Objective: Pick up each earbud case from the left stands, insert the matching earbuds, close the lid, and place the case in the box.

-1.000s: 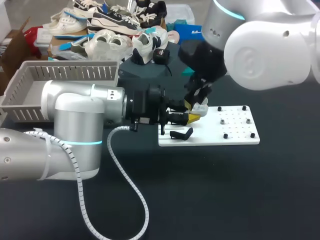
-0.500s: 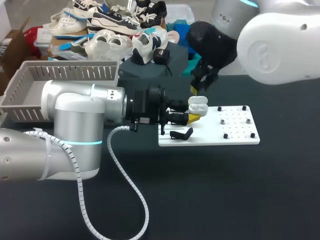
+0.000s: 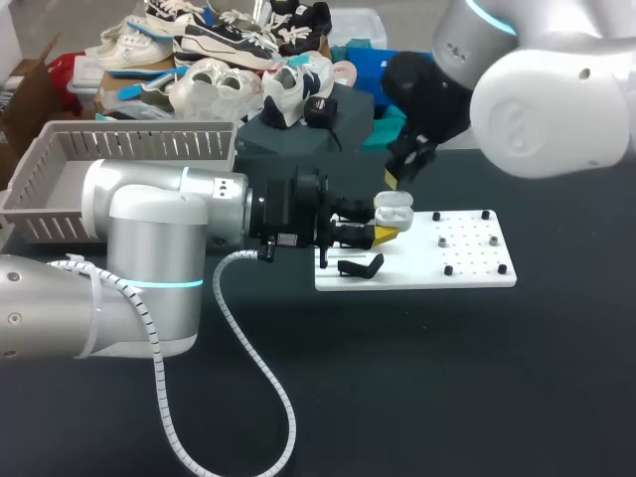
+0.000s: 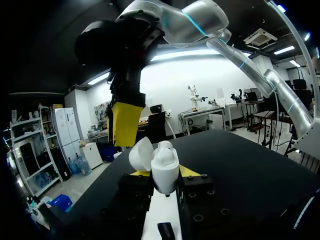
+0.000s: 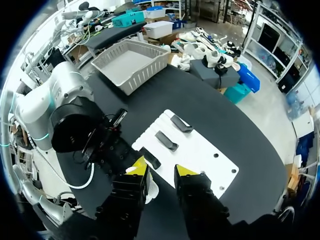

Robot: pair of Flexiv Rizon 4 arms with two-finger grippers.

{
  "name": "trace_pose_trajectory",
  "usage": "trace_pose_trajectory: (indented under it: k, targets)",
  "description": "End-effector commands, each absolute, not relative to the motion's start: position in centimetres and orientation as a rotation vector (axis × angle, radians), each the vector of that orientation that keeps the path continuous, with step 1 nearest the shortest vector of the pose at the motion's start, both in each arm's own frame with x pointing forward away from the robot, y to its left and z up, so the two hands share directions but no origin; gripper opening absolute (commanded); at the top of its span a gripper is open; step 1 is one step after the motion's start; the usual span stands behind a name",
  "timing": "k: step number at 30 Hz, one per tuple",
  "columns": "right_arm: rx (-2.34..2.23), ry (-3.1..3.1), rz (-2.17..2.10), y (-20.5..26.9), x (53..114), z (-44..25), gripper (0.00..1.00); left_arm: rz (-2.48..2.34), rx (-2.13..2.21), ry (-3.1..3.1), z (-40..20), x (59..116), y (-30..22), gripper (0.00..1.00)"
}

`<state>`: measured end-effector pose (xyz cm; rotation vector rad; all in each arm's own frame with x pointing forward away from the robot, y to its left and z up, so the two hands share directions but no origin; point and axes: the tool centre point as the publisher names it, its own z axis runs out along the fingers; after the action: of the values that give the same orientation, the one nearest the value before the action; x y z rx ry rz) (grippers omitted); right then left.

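Observation:
A white earbud case (image 3: 394, 209) with its lid up is held over the left end of the white board (image 3: 437, 268), and my left gripper (image 3: 387, 233) is shut on it from the side. In the left wrist view the case (image 4: 165, 167) stands upright between the yellow tips of that gripper (image 4: 164, 173), with the lid (image 4: 140, 153) tipped back. My right gripper (image 3: 397, 179) hangs a little above and behind the case, its fingers apart with nothing between them. In the right wrist view a bit of the case (image 5: 151, 191) shows under my right gripper (image 5: 162, 172).
Black stands (image 5: 165, 141) line the board's left half; one (image 3: 361, 266) lies just in front of the case. Small black pegs (image 3: 467, 241) dot the board's right half. A grey basket (image 3: 60, 149) sits at the far left. Dark table spreads in front.
My right gripper has lifted off the case and drawn back and up. The left arm and the case have stayed still.

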<state>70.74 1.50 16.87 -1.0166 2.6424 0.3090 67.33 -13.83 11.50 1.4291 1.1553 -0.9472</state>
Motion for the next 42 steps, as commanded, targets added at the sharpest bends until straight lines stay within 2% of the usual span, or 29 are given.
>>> trace_pose_trajectory:
  k: [1,33,42]
  targets:
    - [-1.023,2.655,0.331,1.7,71.7,16.6,0.3,-0.949,1.431,1.155,11.5,67.4,-13.8,0.0]
    - [-0.92,2.682,0.331,0.7,67.3,17.1,0.29,-0.947,1.431,1.154,11.6,67.5,-13.8,0.0]
    - [-0.805,2.661,0.333,-0.5,66.7,17.9,0.3,-0.861,1.42,1.136,13.4,69.8,-12.1,0.0]
